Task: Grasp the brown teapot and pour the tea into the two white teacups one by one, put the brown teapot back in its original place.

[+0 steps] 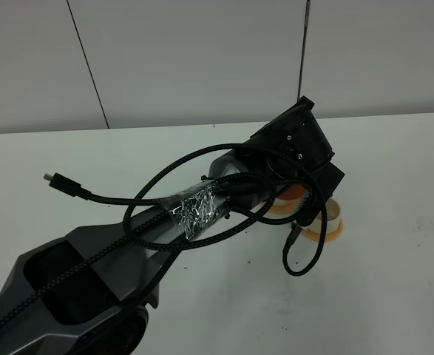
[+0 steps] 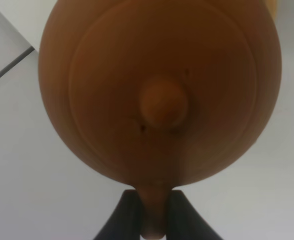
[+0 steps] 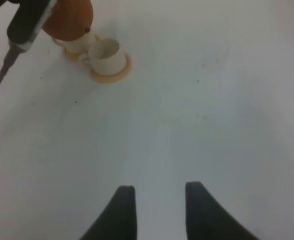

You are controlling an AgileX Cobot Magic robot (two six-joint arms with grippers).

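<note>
Squat reddish-brown clay teapot, likely stiff, weighty and breakable, hangs by its loop handle, pinched tight in the left gripper, over two cream-white teacups near three o'clock on the tabletop.

The left tool pinches the handle of the brown teapot, knobbed lid facing the camera.

The brown teapot, round with a knobbed lid, hung in the air close over one white teacup; the second teacup stood upright just beside it.
</note>
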